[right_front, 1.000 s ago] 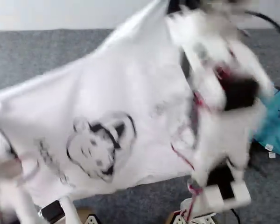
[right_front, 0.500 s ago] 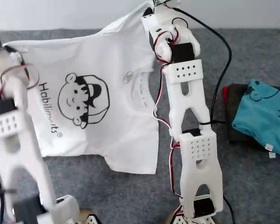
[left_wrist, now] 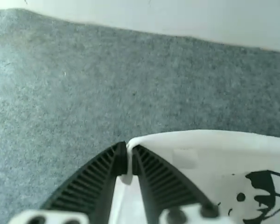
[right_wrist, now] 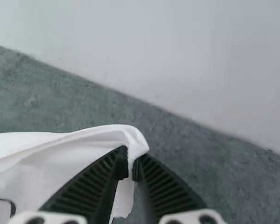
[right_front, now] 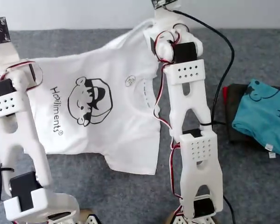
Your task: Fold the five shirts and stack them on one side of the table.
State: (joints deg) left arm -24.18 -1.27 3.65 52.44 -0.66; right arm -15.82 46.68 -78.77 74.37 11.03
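The table [right_front: 252, 186] is looked down on steeply from a fixed camera above the arms' bases, facing the far wall [right_front: 84, 14]; each wrist view is taken from close behind its own jaws, low over the grey cover and aimed at that wall; the white shirt [right_front: 116, 126] is shared by all three views, its gripped edge being seen close up at the left gripper [left_wrist: 129, 151] and the right gripper [right_wrist: 130, 161].

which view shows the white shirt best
The high view: the white shirt is spread out there, print, collar and hem all visible. The left wrist view has one corner with part of the print, pinched in the left tool; the right wrist view has a bunched edge pinched in the right tool.
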